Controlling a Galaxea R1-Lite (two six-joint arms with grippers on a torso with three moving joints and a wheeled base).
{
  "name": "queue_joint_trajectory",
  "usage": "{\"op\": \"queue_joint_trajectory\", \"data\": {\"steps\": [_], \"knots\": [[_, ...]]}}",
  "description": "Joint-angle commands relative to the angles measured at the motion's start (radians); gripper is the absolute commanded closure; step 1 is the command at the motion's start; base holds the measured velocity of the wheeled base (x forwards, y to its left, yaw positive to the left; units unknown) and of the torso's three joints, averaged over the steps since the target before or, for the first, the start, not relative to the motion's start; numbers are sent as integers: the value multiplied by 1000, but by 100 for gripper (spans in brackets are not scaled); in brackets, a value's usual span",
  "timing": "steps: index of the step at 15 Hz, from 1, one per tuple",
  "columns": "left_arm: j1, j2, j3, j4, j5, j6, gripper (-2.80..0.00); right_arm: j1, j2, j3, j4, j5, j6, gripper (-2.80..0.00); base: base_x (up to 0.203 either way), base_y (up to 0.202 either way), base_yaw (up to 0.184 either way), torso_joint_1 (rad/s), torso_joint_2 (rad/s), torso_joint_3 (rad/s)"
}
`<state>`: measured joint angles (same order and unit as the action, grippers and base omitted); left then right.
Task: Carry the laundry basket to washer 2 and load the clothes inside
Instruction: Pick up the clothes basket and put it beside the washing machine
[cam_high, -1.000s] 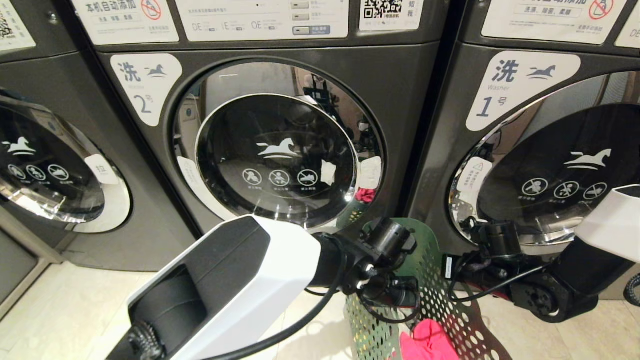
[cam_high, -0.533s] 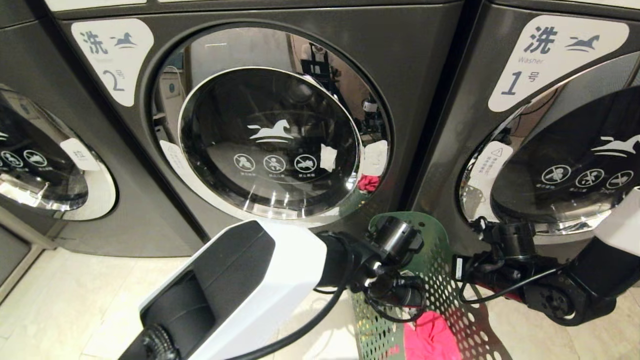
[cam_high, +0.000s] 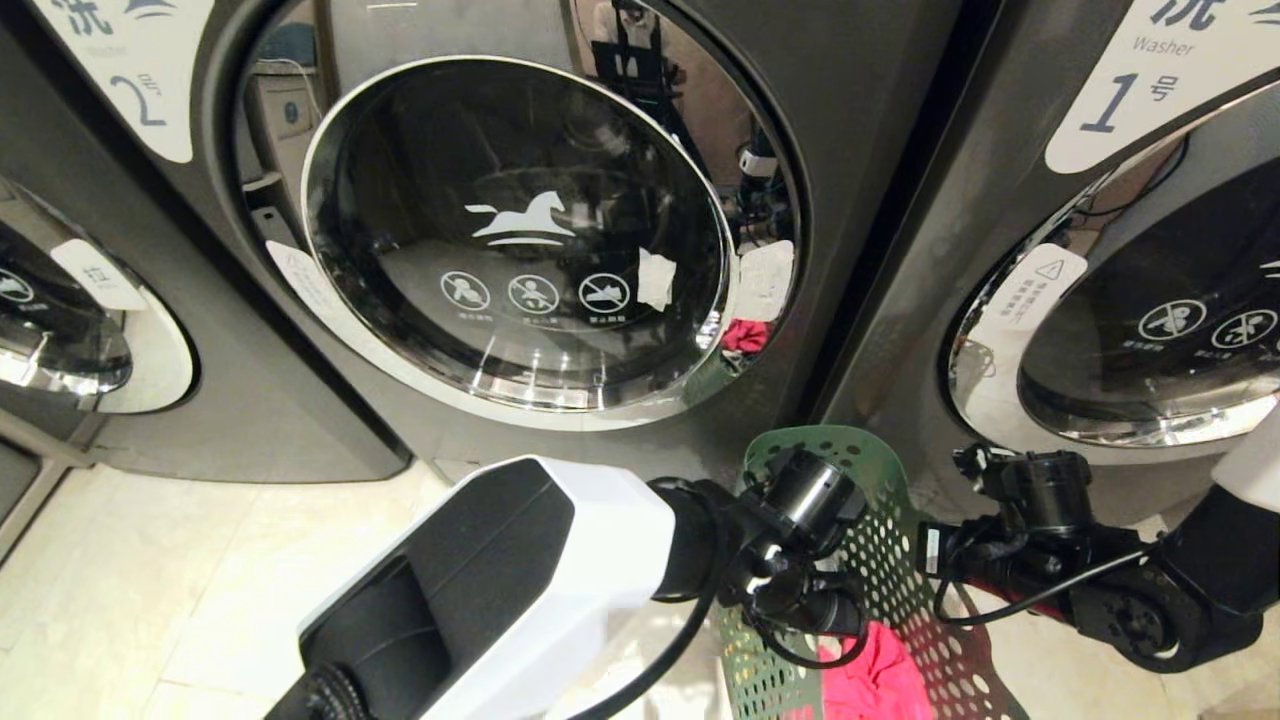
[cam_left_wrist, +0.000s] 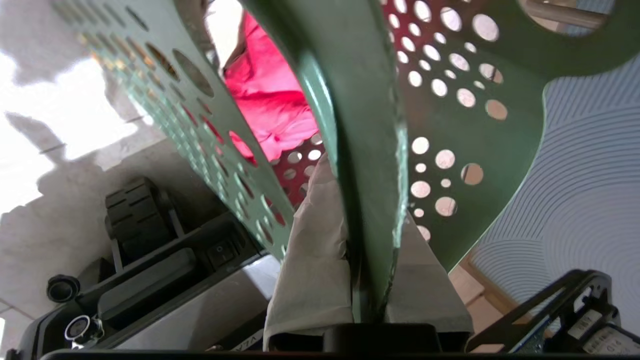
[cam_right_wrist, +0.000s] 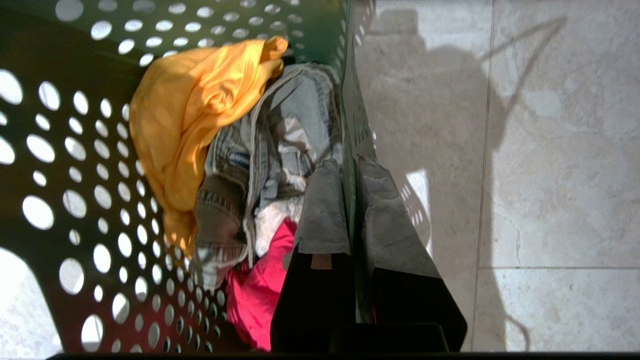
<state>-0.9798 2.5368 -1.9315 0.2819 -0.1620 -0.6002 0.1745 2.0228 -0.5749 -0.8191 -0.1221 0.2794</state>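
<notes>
I have the green laundry basket (cam_high: 885, 560) by its thin, bendy rim, low in front of washer 2 (cam_high: 520, 230). My left claw (cam_left_wrist: 367, 295) and right claw (cam_right_wrist: 352, 250) both pinch it tight. The clothes (cam_right_wrist: 225, 160) inside look soft and light.

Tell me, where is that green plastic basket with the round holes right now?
The green perforated plastic basket sits low in the head view, right of centre, before the dark grey washer marked 2.

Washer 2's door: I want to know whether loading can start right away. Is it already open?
No. The round glass door of washer 2 sits closed in its chrome rim in the head view.
</notes>
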Motion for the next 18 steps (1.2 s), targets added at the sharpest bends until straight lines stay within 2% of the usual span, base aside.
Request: {"op": "queue_joint_trajectory", "data": {"steps": [1,3,7,10,13,18], "knots": [[-5,2,2,2,7,-4,0,0,-4,9,-4,-1,4,0,0,0,0,7,-6,-159],[-10,8,1,0,43,-4,0,0,-4,20,-5,1,6,0,0,0,0,0,5,-71],[-14,8,2,10,52,-4,0,0,12,33,-5,2,9,0,0,0,0,0,1,-7],[-14,22,2,17,127,-4,0,0,31,35,-5,4,11,0,0,0,0,0,0,0],[-20,17,2,16,133,-3,0,0,40,32,-12,6,12,0,0,0,0,0,0,0],[-22,22,2,21,133,7,0,0,73,50,-101,0,3,0,0,0,0,0,0,0]]}}
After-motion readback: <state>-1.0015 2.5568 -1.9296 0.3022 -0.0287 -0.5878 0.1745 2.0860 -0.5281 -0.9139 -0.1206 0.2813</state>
